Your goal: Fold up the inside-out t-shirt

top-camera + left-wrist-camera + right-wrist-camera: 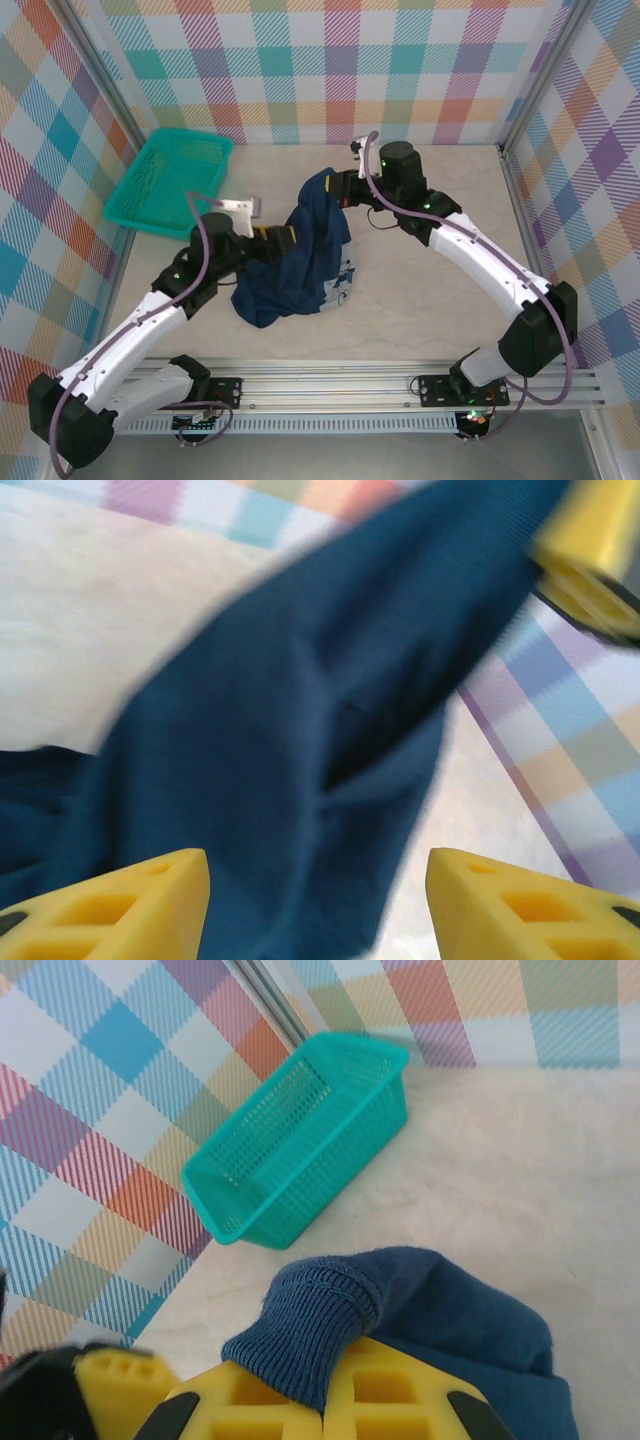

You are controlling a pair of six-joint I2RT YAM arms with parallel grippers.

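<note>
Bright, even light, soft shadows. The left wrist picture is blurry, so the t-shirt (300, 760) looks smeared.

The inside-out t-shirt (310, 270), dark navy, is sitting crumpled near the middle of the desk (440, 270). Its upper part is hanging raised above the surface toward the far edge in a stretched fold, while its lower part is bunching on the desk toward the near edge. Its ribbed band (310, 1325) is curling over at the raised end, and a pale patch (343, 280) is showing toward the right edge
</note>
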